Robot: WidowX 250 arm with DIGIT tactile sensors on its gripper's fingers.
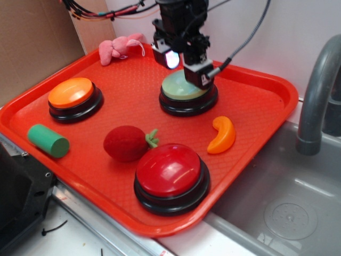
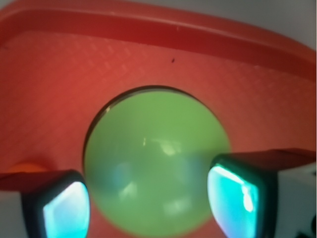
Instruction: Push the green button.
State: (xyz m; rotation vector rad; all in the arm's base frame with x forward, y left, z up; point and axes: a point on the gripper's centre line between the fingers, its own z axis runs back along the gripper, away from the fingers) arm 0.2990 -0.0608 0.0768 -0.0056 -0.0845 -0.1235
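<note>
Gripper [image 2: 148, 198] spread, fingers straddling pale green domed plastic button [image 2: 156, 161] near far edge of red plastic tray [image 1: 256, 90]; contact likely, full press unconfirmed; push down remains.

The green button [image 2: 153, 158] has a smooth, glossy plastic top; the tray [image 1: 256, 101] is textured red plastic.

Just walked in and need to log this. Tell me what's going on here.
A robot gripper is right over the green button at the back of a red tray, at or just above its dome. The wrist view shows the fingers spread apart, straddling the button. Whether it is pressed down yet cannot be told. The orange button and red button are untouched.
</note>
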